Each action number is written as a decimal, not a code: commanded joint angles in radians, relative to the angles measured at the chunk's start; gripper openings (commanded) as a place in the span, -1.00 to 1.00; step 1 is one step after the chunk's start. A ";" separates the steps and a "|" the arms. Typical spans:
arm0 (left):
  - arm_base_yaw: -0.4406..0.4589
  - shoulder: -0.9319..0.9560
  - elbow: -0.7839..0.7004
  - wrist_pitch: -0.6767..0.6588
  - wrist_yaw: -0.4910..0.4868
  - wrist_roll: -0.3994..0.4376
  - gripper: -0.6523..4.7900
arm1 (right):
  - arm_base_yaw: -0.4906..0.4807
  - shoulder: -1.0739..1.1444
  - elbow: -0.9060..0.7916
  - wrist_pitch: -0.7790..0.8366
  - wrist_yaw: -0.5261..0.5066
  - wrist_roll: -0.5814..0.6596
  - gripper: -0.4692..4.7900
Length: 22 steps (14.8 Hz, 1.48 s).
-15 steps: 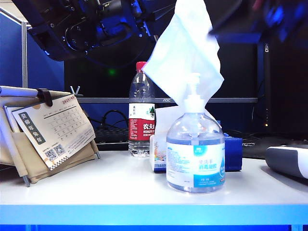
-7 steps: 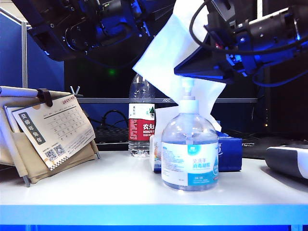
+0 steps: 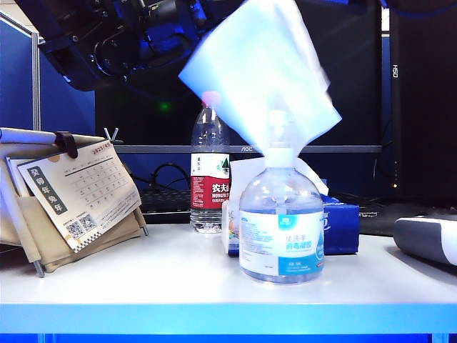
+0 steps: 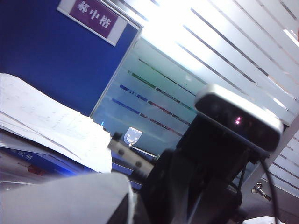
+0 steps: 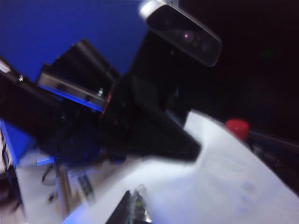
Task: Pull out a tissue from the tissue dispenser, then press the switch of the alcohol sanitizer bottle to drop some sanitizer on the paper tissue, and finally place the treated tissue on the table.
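Observation:
The white tissue (image 3: 264, 71) hangs blurred in the air above the alcohol sanitizer bottle (image 3: 280, 229), and its lower edge drapes in front of the white pump switch (image 3: 280, 132). In the right wrist view my left gripper (image 5: 192, 151) is shut on the tissue (image 5: 224, 186) at its edge. My right gripper (image 5: 135, 207) is shut with nothing in it and sits close beside the sheet. It is outside the exterior view. The blue tissue dispenser (image 3: 341, 227) stands right behind the bottle on the white table (image 3: 143, 279).
A red-capped water bottle (image 3: 210, 179) stands behind the sanitizer. A desk calendar (image 3: 78, 193) leans at the left. A grey and white device (image 3: 428, 239) lies at the right edge. A dark monitor fills the back. My left arm's dark body (image 3: 128, 36) hangs at upper left.
The right arm came in over the pump half a second ago and has since lifted out of the exterior view. The bottle ended slightly further left. The tissue swung left.

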 commanded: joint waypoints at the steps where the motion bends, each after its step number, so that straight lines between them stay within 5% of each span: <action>1: 0.009 -0.005 0.009 0.021 0.013 -0.001 -0.78 | 0.002 0.050 0.001 -0.119 0.004 -0.036 -0.84; 8: 0.085 -0.005 0.014 0.021 0.007 -0.004 -0.78 | 0.002 0.216 -0.009 -0.156 -0.003 -0.055 -0.84; 22: 0.079 -0.005 0.018 0.033 0.072 -0.029 -0.78 | 0.001 0.016 0.028 -0.150 0.080 -0.074 -0.84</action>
